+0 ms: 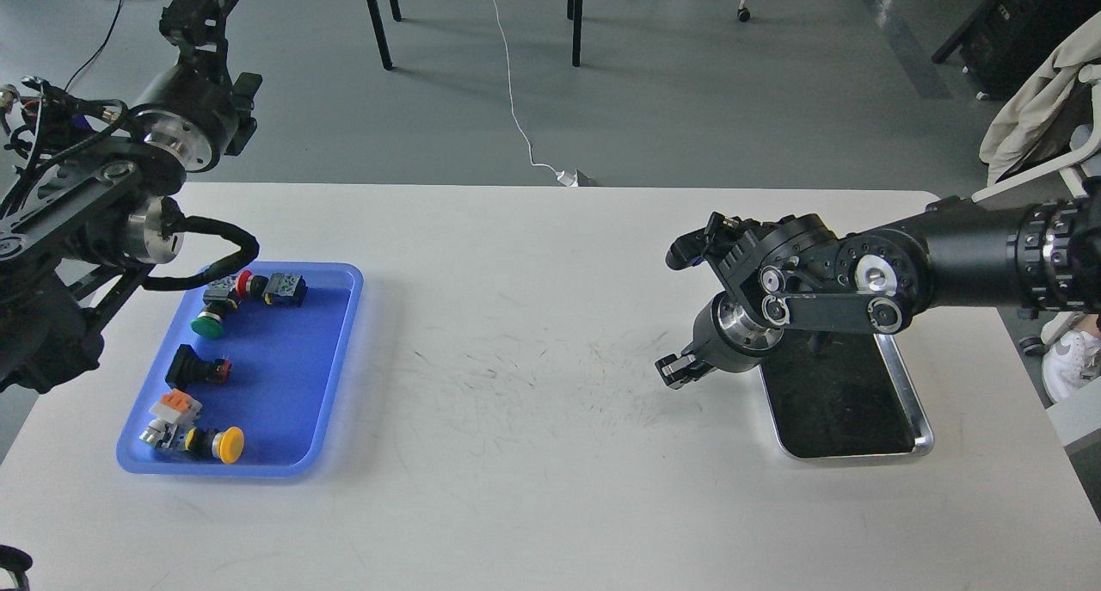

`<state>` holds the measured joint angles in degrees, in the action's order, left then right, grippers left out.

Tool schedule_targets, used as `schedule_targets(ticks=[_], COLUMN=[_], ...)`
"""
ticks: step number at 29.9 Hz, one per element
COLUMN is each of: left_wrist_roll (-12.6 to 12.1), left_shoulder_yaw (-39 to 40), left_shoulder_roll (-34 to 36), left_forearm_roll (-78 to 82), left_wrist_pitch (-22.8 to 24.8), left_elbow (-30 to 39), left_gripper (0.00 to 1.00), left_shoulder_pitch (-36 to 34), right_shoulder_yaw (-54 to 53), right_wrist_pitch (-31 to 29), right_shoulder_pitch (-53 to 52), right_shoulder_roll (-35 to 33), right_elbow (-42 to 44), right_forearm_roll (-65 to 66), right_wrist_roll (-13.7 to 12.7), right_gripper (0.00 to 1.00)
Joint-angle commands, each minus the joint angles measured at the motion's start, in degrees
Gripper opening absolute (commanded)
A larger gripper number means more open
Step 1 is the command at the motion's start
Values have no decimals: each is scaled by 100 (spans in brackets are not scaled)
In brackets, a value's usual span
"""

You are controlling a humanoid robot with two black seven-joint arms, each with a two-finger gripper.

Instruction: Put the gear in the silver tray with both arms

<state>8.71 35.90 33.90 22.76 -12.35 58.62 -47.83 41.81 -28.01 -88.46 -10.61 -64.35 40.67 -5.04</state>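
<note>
The silver tray (913,391) lies on the white table at the right, its dark bottom bare; my right arm covers its far end. My right gripper (679,371) hovers low over the table just left of the tray's near-left side; it is small and dark, and nothing shows in it. My left gripper (193,16) is raised high beyond the table's far left corner, above the blue tray (340,363). The blue tray holds several small push-button parts: green (206,324), red (245,283), black (196,367) and yellow (226,445).
The table's (533,453) far edge runs behind both arms. Chair legs (376,19) and a white cable (516,118) are on the floor beyond it. A cloth-draped chair (1041,101) stands at the far right.
</note>
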Motion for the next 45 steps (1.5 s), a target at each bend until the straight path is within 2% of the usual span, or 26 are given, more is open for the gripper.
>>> schedule_targets(ticks=[1,7,13,19,23,35,36,37,38,39,40,45], left_wrist_roll=[-1,-1,-1,8,-1,8,8,8,-1,-1,8,-1], left_shoulder_yaw=[4,4,4,-13,-5,4,4,4,4,4,4,4], left_shoulder_roll=[-6,-6,-32,-41,-23,-24,-32,-32,-32,-32,-32,-23], left_forearm_roll=[0,0,0,9,9,9,9,9,9,1,0,9], left_wrist_pitch=[-4,-4,-13,-13,-4,-13,-13,-13,-13,-13,-13,-13], left_elbow=[0,0,0,0,-9,-17,-17,-17,-17,-17,-17,-35], left_gripper=[98,98,98,98,98,98,98,98,98,98,98,98], left_shoulder_pitch=[1,1,1,1,1,1,1,1,1,1,1,1], right_shoulder_yaw=[-400,-665,-709,-1086,-1069,-1060,-1069,-1087,-1104,-1113,-1139,-1560], right_wrist_pitch=[1,1,1,1,1,1,1,1,1,1,1,1], right_shoulder_pitch=[-365,-594,81,882,1023,1252,1252,1252,1269,1269,1261,1182], right_shoulder_roll=[-502,-1812,-2779,-2956,-2947,-2956,-2956,-2956,-2956,-2947,-2947,-3017], right_elbow=[-139,-411,-579,-701,-939,-904,-895,-887,-886,-869,-860,-869], right_forearm_roll=[-24,64,634,767,951,1594,1594,1594,1594,1594,1550,1471], right_wrist_roll=[3,29,47,38,29,29,29,29,29,29,21,38], right_gripper=[5,5,5,5,6,8,12,24,45,79,100,99])
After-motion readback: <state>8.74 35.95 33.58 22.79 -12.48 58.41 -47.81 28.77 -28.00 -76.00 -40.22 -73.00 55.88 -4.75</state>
